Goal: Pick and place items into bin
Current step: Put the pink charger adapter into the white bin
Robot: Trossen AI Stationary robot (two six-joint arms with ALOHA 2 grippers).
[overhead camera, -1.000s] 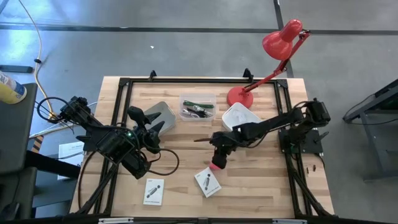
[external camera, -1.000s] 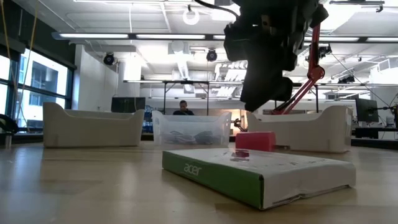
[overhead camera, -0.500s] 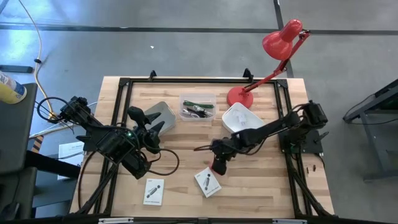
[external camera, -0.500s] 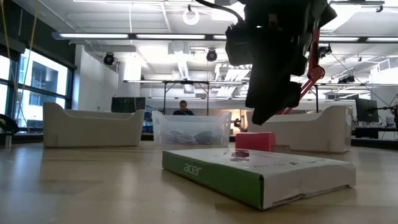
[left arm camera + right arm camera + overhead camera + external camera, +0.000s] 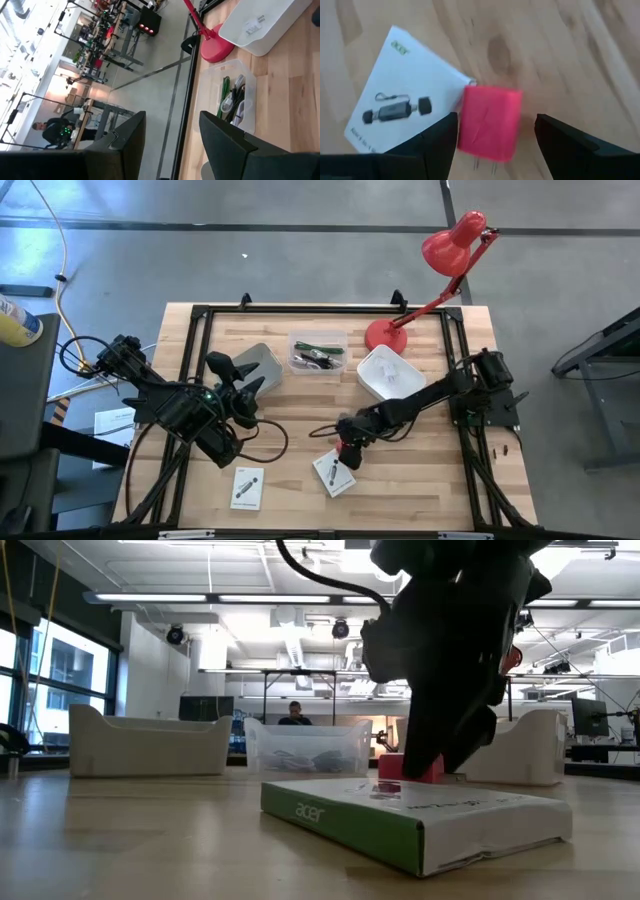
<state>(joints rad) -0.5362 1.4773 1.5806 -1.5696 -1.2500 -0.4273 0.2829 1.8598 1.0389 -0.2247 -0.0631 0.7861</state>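
A small pink piece [image 5: 490,122] with two metal prongs lies flat on the wood, right beside a corner of a flat white card box [image 5: 402,92]. My right gripper [image 5: 496,117] is open and low over the pink piece, one finger on either side of it; I cannot tell whether they touch it. In the high view my right gripper [image 5: 345,450] covers most of the pink piece. A second white card [image 5: 247,487] lies near the front edge. My left gripper [image 5: 240,375] waits raised and open at the table's left.
A clear bin [image 5: 318,352] holding a green cable and other cables stands at the far middle. A white bin [image 5: 388,372] sits to its right and a grey bin [image 5: 258,365] to its left. The red desk lamp [image 5: 440,270] rises from the far right.
My right gripper has gone down and toward the table's near edge, opening over the pink piece until its fingers straddle it. The pink piece and the card box have stayed where they were.
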